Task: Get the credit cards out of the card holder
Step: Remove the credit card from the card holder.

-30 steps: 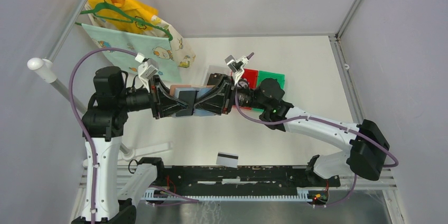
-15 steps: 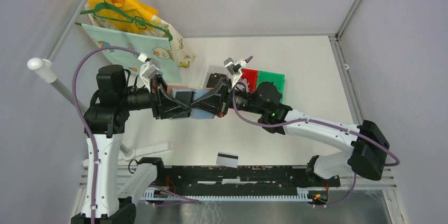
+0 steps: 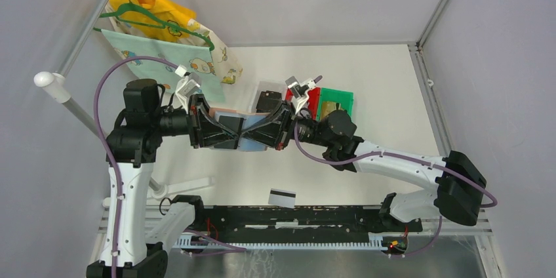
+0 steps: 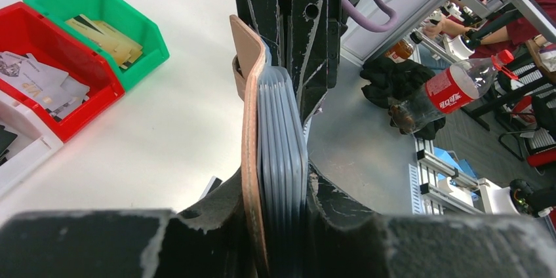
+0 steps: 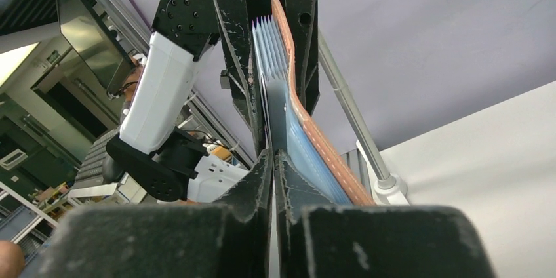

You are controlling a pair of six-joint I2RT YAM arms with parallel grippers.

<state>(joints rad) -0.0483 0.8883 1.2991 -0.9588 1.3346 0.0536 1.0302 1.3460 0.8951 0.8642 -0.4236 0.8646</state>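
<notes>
One holder (image 3: pixel 229 119), aloft: left gripper (image 3: pixel 235 135) clamped on its leather side, right gripper (image 3: pixel 250 136) pinched on a blue pocket leaf; both wrists have rolled slightly, showing me more pocket, but I judge nothing freed beyond the white card (image 3: pixel 282 197) lying near.

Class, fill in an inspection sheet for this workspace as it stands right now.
Surface: white table, one white striped card lying loose near the arm bases.
Job's things: card holder held in the air between both arms.
Clutter: red bin and green bin, flat cards inside.
Pincers: left pincer and right pincer both shut on the card holder.
Cables: purple cable looping along each arm.
Surroundings: hung clothes; cola bottle.
</notes>
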